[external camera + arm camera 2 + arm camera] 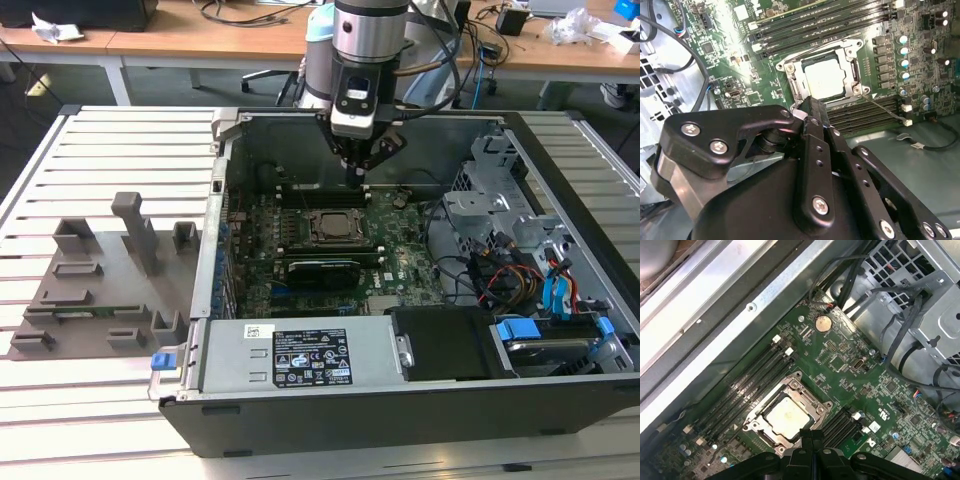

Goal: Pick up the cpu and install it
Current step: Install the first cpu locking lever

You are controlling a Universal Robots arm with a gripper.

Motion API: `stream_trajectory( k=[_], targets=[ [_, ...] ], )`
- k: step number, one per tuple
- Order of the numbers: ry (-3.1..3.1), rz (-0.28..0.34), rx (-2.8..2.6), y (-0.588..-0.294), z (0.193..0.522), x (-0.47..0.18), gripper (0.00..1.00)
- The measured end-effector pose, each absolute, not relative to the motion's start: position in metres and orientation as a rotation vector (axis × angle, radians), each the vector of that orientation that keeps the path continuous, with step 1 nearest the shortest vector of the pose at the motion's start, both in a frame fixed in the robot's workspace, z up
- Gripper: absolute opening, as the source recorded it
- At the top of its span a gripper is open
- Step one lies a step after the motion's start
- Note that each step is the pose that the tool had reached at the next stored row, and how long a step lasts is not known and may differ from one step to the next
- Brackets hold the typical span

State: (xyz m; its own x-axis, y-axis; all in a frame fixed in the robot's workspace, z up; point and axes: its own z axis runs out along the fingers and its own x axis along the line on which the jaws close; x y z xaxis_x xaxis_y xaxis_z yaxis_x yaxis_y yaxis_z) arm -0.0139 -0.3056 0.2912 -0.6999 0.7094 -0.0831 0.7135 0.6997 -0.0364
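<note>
While our gripper (357, 176) hangs clenched and empty over the open PC case (330, 420), we see the cpu (787, 416) sitting in the motherboard's socket frame (752, 426).

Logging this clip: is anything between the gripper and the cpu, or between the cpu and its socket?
Nothing visible. The cpu already lies inside the socket frame on the motherboard, and the gripper hangs just above it with open air between them.

Claw (809, 107) tips' gap hidden behind its own black body; motherboard (850, 365) cut by frame edges.
</note>
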Motion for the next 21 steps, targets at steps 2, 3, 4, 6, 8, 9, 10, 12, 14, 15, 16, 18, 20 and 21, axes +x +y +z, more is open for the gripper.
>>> stream_trajectory(
  k=[2,3,4,6,8,9,10,12,14,15,16,18,20,21],
  targets=[
    [2.848,-0.1,1.163,-0.3056,0.2912,-0.0139,0.11],
    [2.853,-0.1,1.152,-0.3056,0.2912,-0.0139,0.11],
    [2.856,-0.1,1.143,-0.3056,0.2912,-0.0139,0.11],
    [2.871,-0.098,1.102,-0.3056,0.2912,-0.0139,0.11],
    [2.881,-0.097,1.073,-0.3056,0.2912,-0.0139,0.11],
    [2.886,-0.097,1.061,-0.3056,0.2912,-0.014,0.11],
    [2.891,-0.096,1.047,-0.3056,0.2912,-0.0139,0.11],
    [2.898,-0.096,1.026,-0.3056,0.2912,-0.014,0.11],
    [2.906,-0.095,1.0,-0.3056,0.2912,-0.014,0.11],
    [2.914,-0.094,0.976,-0.3056,0.2912,-0.014,0.11],
    [2.918,-0.093,0.961,-0.3056,0.2912,-0.0139,0.11],
    [2.927,-0.092,0.933,-0.3056,0.2912,-0.0139,0.11],
    [2.934,-0.091,0.908,-0.3056,0.2912,-0.0139,0.11],
    [2.94,-0.091,0.888,-0.3056,0.2912,-0.0139,0.11]
  ],
)
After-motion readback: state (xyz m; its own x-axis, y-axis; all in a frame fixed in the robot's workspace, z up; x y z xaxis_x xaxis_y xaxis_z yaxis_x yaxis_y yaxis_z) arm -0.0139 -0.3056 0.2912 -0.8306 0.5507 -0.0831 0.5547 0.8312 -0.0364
